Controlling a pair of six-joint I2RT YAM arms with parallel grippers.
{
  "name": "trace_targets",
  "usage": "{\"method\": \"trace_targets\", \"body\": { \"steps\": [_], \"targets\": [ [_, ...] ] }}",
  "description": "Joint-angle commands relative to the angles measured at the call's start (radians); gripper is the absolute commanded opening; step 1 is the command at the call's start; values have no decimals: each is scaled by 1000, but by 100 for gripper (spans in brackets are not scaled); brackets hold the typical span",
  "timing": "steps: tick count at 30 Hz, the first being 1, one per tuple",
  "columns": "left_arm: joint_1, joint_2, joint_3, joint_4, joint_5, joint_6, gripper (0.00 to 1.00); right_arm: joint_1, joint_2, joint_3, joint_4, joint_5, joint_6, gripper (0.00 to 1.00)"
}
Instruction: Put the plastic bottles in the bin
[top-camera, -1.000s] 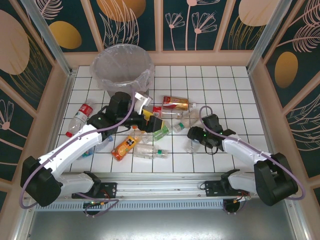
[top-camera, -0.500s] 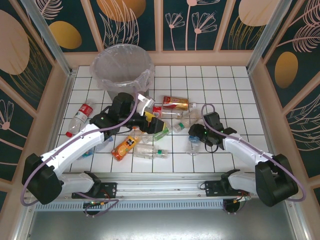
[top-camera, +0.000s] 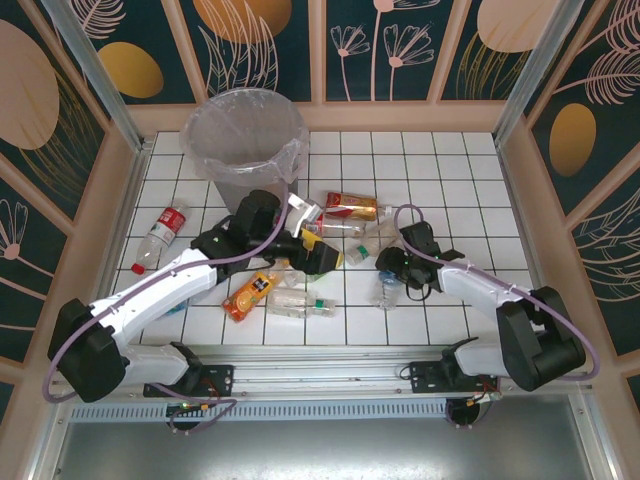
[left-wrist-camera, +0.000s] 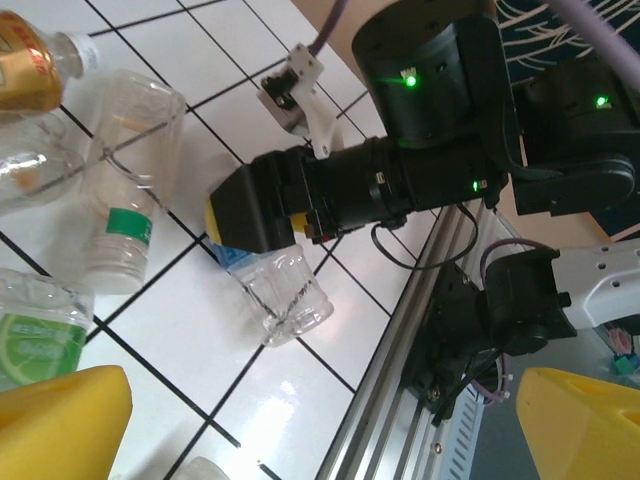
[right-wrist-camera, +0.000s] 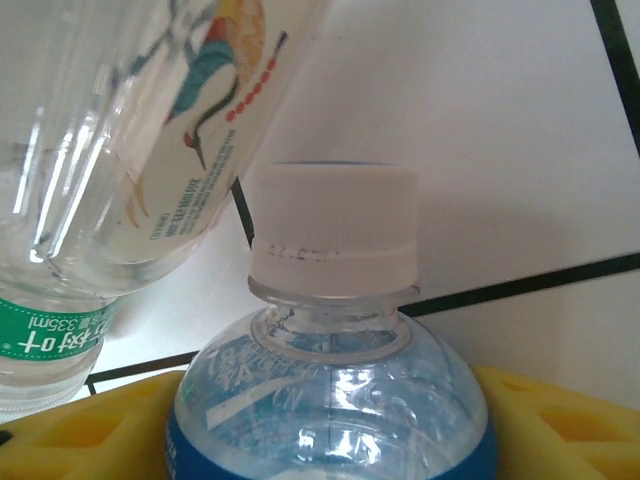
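My right end effector (top-camera: 387, 268) is down on a small bottle (right-wrist-camera: 330, 400) with a blue label and a white cap (right-wrist-camera: 333, 225). My yellow fingers (right-wrist-camera: 560, 420) sit on both sides of it, just under its neck. I cannot tell if they squeeze it yet. The cap points away from me, out past my fingers, so the bottle runs the same way my fingers do. My right arm is the nearer one to this bottle.

My left end effector (top-camera: 315, 248) is wide open and holds nothing. It hangs over the pile of bottles (top-camera: 330, 225) in the middle of the desk (top-camera: 450, 170).

The bin (top-camera: 240, 180) stands at the far left, well apart from my right side, with the pile in between. I think I must lift this bottle and carry it over there.

A green label (right-wrist-camera: 40, 325) near my bottle says 335ml. A clear bottle (right-wrist-camera: 180, 130) above it has a bird picture, and its tiny words are too small to read. The letters on my blue label are too blurry.
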Motion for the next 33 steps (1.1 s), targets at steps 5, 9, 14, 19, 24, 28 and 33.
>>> {"method": "trace_targets", "body": {
  "steps": [5,9,14,19,24,28,33],
  "targets": [
    [-34,17,-50,109,-22,-73,98,-7,-148,20,-11,55,-69,62],
    [-65,33,-68,193,-47,-123,97,-6,-259,27,-20,47,-107,62],
    [-116,96,-58,283,-100,-165,97,-5,-371,58,0,-14,-147,62],
    [-161,168,-40,354,-147,-184,96,-4,-420,111,27,-121,-172,61],
    [-178,203,-41,446,-164,-210,95,4,-443,143,69,-216,-160,61],
    [-178,211,-42,517,-131,-234,95,16,-458,144,104,-253,-149,62],
    [-180,224,-38,560,-81,-247,96,28,-463,142,130,-271,-135,61]
  ]
}}
